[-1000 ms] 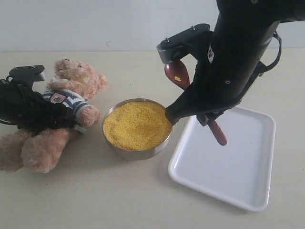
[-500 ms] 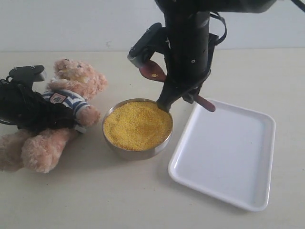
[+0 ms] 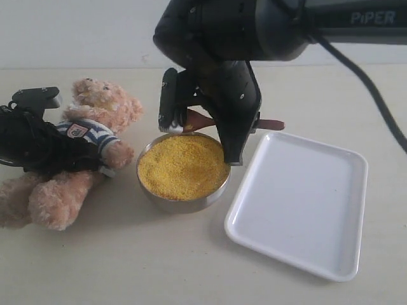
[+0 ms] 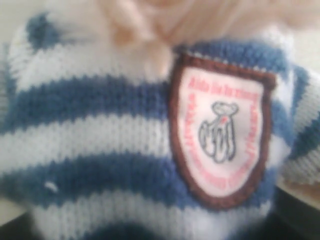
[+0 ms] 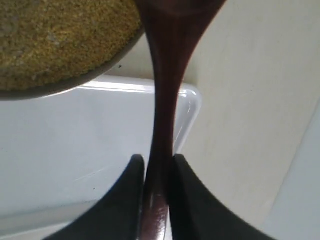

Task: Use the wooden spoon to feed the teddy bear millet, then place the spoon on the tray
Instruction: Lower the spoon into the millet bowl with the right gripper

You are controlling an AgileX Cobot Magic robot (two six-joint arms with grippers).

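Observation:
The teddy bear (image 3: 102, 111) leans at the left, and my left gripper (image 3: 75, 152) is shut round its striped middle. Its shirt and chest badge (image 4: 220, 132) fill the left wrist view. Yellow millet (image 3: 183, 166) fills the steel bowl (image 3: 181, 204) in the centre. My right gripper (image 5: 158, 162) is shut on the slim handle of the wooden spoon (image 5: 165, 90). The spoon (image 3: 193, 119) lies about level over the steel bowl's far rim, its handle end towards the tray (image 3: 299, 203). The right arm hides the middle of the spoon.
The tray lies right of the steel bowl, almost touching it, and nothing is on it. The big black right arm (image 3: 222, 38) hangs over the back of the steel bowl. A pale wall bounds the table at the back.
My right arm has swung left from over the tray to the steel bowl's far rim and come lower. The spoon has turned from steeply tilted to about level. Bear and left arm are unmoved.

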